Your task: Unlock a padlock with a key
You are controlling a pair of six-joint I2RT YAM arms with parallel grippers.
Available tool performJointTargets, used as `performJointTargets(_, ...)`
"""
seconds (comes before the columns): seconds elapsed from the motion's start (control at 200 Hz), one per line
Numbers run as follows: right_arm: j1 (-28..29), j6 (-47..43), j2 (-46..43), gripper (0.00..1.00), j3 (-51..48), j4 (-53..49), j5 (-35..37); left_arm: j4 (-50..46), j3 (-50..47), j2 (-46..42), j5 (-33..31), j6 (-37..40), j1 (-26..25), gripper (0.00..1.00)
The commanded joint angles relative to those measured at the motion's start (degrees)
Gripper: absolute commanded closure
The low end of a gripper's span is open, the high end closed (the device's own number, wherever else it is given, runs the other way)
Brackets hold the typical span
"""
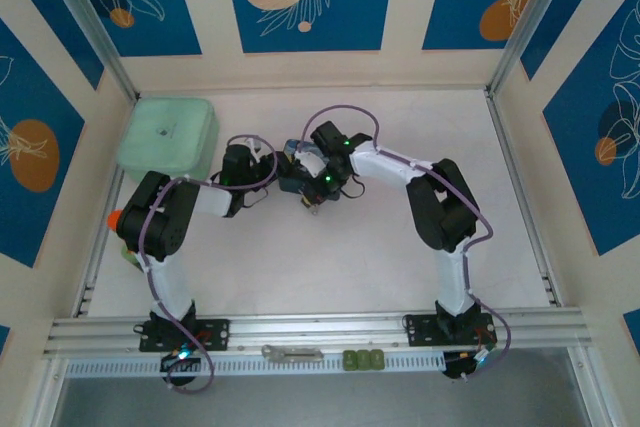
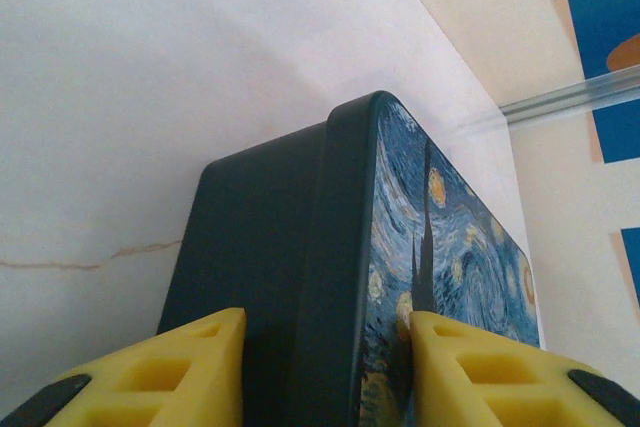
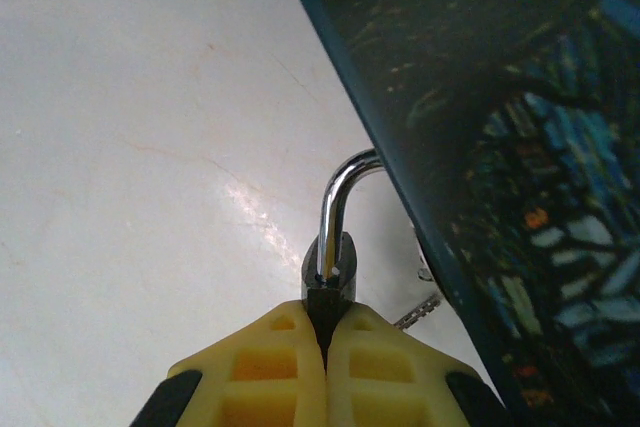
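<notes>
The left gripper [image 2: 325,382] is clamped on the rectangular dark tin with the blue-and-yellow starry-night lid [image 2: 440,237]. One yellow finger [image 2: 165,372] bears on its dark unpainted side and the other on the painted face, above the white counter [image 2: 120,97]. The right gripper [image 3: 325,332] has its jaws pressed together on the lower end of the tiny dark-bodied padlock [image 3: 329,265]. Its thin silver shackle [image 3: 338,192] arches up and passes behind the tin's edge, so the padlock sits tight against the tin, low over the counter. What looks like the tiny pale silvery key [image 3: 418,313] pokes out just beside the padlock, partly hidden under the tin's rim. Whether the shackle is seated in the body cannot be told for sure, and the keyhole is not visible; it is probably on the end the right gripper covers. With both grippers occupied, the step likely calls for a regrip. The left gripper would brace the tin so the padlock cannot swing, while the right gripper lets go of the body and takes the key by its wide end. The blade should then line up squarely with the keyhole before it is pushed in. Gentle force matters, because so thin a key could slip from the pads, bend, or skid under the tin.
</notes>
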Motion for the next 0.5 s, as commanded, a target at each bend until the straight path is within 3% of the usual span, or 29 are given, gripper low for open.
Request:
performJointTargets(0.0, 0.8, -2.3, 0.3, 1.0, 2.1, 5.1, 1.7, -4.0, -1.0, -0.1, 0.9, 0.9, -1.4, 0.58)
performJointTargets(0.095, 1.2, -3.9, -1.4, 1.0, 0.4, 7.7, 5.1, -3.7, -1.4, -0.3, 0.7, 0.6, -1.5, 0.58)
performJointTargets(0.205, 0.5, -3.8, -3.7, 1.0, -2.9, 12.0, 4.3, -3.0, -1.9, -0.5, 0.3, 0.1, -1.7, 0.59)
performJointTargets(0.385, -4.3, 6.2, -1.8, 1.0, 0.3, 8.9, -15.6, -3.1, -2.5, -1.5, -0.2, 0.1, -1.7, 0.59)
performJointTargets(0.495, -5.4, 11.8, -0.6, 1.0, -0.8, 9.7, -21.9, -3.3, -3.0, -2.3, -0.8, 0.1, -1.7, 0.59)
